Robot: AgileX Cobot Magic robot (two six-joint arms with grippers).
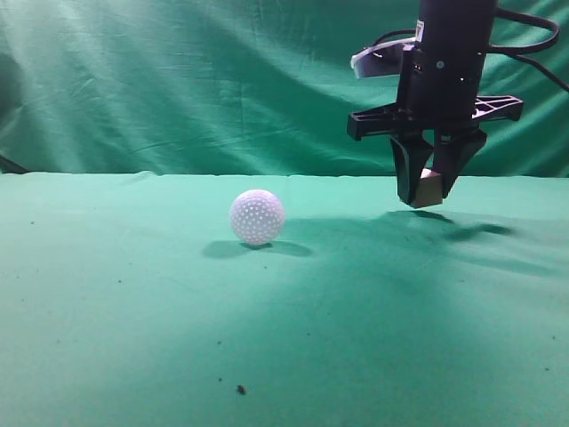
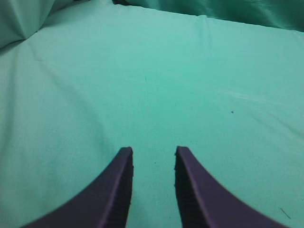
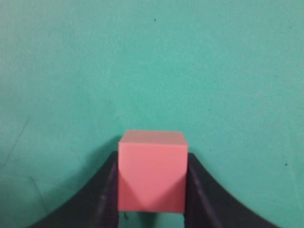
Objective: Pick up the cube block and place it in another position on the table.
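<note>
My right gripper (image 1: 430, 191) is shut on the cube block (image 1: 431, 188) and holds it a little above the green table (image 1: 133, 311), at the back right. In the right wrist view the cube block (image 3: 152, 170) is pink and sits squarely between the two dark fingers of the right gripper (image 3: 152, 183). My left gripper (image 2: 153, 156) is open and empty over bare green cloth (image 2: 166, 85). It does not show in the exterior view.
A white dimpled ball (image 1: 257, 217) rests on the table left of the held cube. A wrinkled green backdrop curtain (image 1: 178, 80) hangs behind the table. Dark specks (image 1: 241, 389) dot the cloth near the front.
</note>
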